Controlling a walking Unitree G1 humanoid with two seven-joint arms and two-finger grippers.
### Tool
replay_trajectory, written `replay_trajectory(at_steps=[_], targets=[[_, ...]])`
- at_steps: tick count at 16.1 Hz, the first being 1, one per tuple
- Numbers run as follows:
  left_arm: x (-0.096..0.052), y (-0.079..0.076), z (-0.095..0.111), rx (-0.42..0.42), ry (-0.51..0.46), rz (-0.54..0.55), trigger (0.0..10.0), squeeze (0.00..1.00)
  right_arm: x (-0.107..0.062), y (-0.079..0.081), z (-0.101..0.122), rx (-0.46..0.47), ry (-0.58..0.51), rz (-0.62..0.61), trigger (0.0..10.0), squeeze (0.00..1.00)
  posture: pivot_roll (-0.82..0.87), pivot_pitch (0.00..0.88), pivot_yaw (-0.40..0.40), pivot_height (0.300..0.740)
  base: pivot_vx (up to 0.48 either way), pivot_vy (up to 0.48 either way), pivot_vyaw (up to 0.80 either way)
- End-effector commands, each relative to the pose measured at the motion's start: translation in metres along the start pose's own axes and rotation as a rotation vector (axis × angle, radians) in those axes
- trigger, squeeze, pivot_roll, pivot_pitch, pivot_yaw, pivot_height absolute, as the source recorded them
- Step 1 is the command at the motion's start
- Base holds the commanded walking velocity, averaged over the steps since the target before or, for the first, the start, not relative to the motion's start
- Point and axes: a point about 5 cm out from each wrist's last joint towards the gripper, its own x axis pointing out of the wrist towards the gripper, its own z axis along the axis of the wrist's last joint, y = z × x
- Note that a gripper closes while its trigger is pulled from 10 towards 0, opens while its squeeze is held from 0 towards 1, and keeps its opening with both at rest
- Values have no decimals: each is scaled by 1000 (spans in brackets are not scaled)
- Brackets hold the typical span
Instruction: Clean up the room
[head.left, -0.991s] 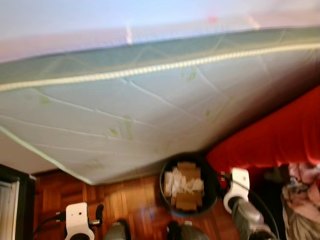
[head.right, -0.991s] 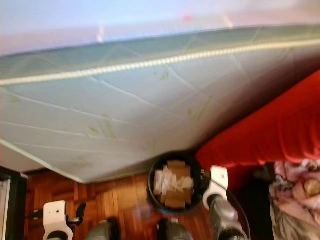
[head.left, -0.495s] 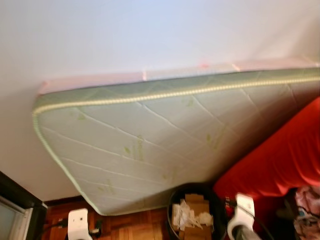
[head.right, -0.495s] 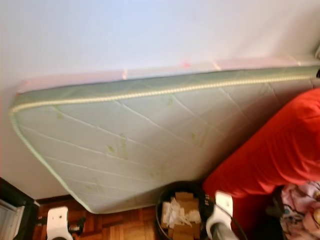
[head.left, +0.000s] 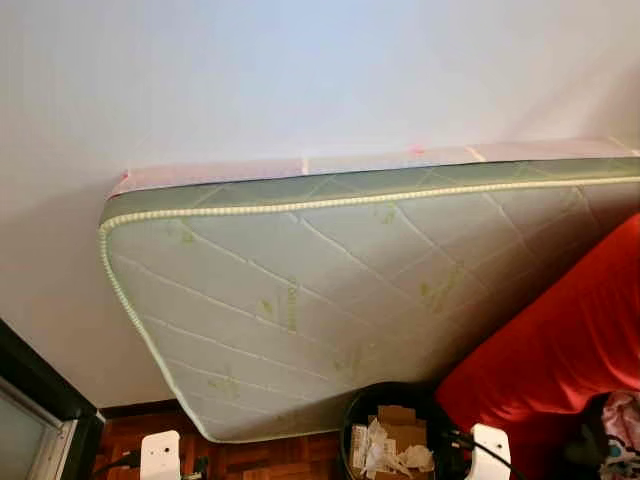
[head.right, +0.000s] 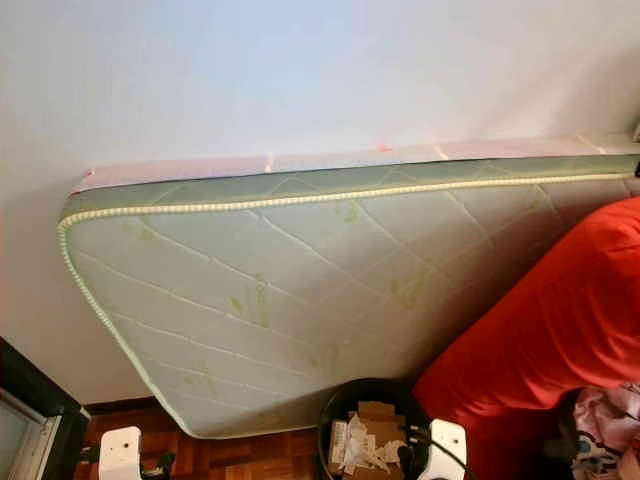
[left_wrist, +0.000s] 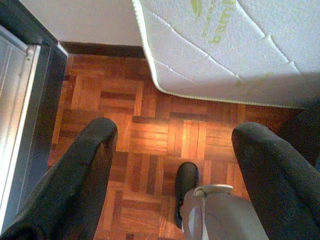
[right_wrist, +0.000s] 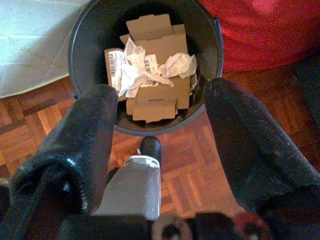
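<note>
Quilted mattress (head.left: 330, 300), pale green with leaf print and beaded piping, stands on its long edge and leans against a white wall (head.left: 250, 70). Its lower corner rests on the parquet floor (left_wrist: 150, 135).

Black bin (right_wrist: 90, 30) sits on the floor just in front of the mattress, beside a red cover (head.left: 560, 350) draped on the robot's right. The bin holds flattened cardboard (right_wrist: 155, 45) and crumpled white paper (right_wrist: 135, 75), one piece carrying a barcode label.

Right gripper (right_wrist: 157, 145) hangs above the floor just short of the bin's rim, its fingers spread wide, nothing between them. The robot's own grey leg and black foot (right_wrist: 150, 147) show below it.

Left gripper (left_wrist: 172, 170) hangs over bare parquet near the mattress corner, fingers likewise wide apart and holding nothing. A dark door frame (left_wrist: 35, 100) runs along the floor on the robot's left.

Pink patterned fabric (head.right: 605, 440) lies heaped at the far right, below the red cover.
</note>
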Motion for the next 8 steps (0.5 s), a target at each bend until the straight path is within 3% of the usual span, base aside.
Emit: replay_trajectory(at_steps=[1, 5, 8], targets=[[0, 1, -2, -9, 17, 11, 10000, 0, -1, -1, -5, 1, 27, -2, 10000, 0, 76, 0, -48, 740, 0, 0, 0], [-4, 3, -15, -13, 71, 14, 10000, 0, -2, 2, -11, -14, 33, 17, 10000, 0, 75, 0, -59, 740, 0, 0, 0], [-8, 5, -26, -17, 104, 15, 10000, 0, -4, 0, -15, -25, 47, 20, 10000, 0, 72, 0, -68, 740, 0, 0, -681]])
